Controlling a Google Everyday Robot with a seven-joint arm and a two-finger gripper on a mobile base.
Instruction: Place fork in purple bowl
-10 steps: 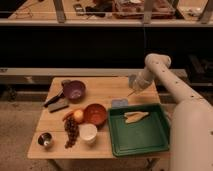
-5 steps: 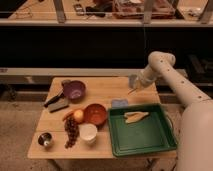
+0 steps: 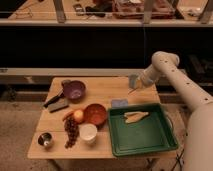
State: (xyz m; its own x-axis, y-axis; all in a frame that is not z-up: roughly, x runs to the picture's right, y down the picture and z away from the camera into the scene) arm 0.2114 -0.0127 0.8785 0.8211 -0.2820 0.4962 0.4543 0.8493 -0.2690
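Gripper (image 3: 133, 85) above the far right part of the wooden table (image 3: 102, 86), clenched on the fork (image 3: 131, 91), which hangs below it as a thin dark brown sliver clear of the tabletop. Compared with a second ago, you can see that the gripper has risen a little and the arm's elbow has swung up and to the right; the sideways position of the fork has barely changed. You may read this as the lift being done and the carry not yet begun.

The purple bowl (image 3: 75, 90) sits at the far left of the table, well apart from the fork, with its lighter inside apparently empty. The small blue-grey pad (image 3: 120, 103) lies just below the fork, and the green tray (image 3: 142, 135) lies nearer the camera. Your next move probably calls for a leftward carry, clear of the orange-brown bowl (image 3: 95, 114).
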